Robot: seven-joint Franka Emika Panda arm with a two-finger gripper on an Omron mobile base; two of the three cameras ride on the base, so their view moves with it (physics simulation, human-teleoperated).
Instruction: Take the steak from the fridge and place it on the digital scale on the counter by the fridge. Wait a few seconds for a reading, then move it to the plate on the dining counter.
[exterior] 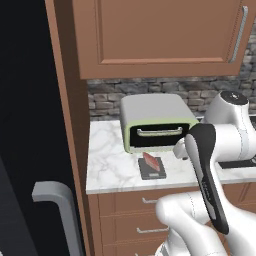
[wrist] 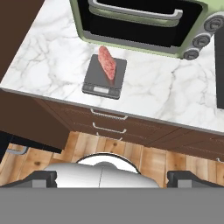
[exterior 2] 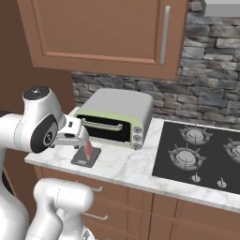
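Observation:
The steak (wrist: 107,62), a reddish-pink slab, lies on the dark grey digital scale (wrist: 105,76) on the marble counter, just in front of the toaster oven. Both also show in the left base view, steak (exterior: 152,161) on scale (exterior: 152,171), and in the right base view, steak (exterior 2: 88,149) on scale (exterior 2: 86,159). My gripper (wrist: 114,179) is open and empty, held back from the counter edge and above it, well apart from the steak. The black fridge (exterior: 25,125) with its grey handle stands at the left. The plate and the dining counter are out of view.
A pale green-trimmed toaster oven (exterior: 157,122) sits behind the scale. A black cooktop (exterior 2: 201,154) lies to the right on the counter. A brown wall cabinet (exterior: 160,35) hangs overhead, and brown drawers (wrist: 109,122) run under the counter edge.

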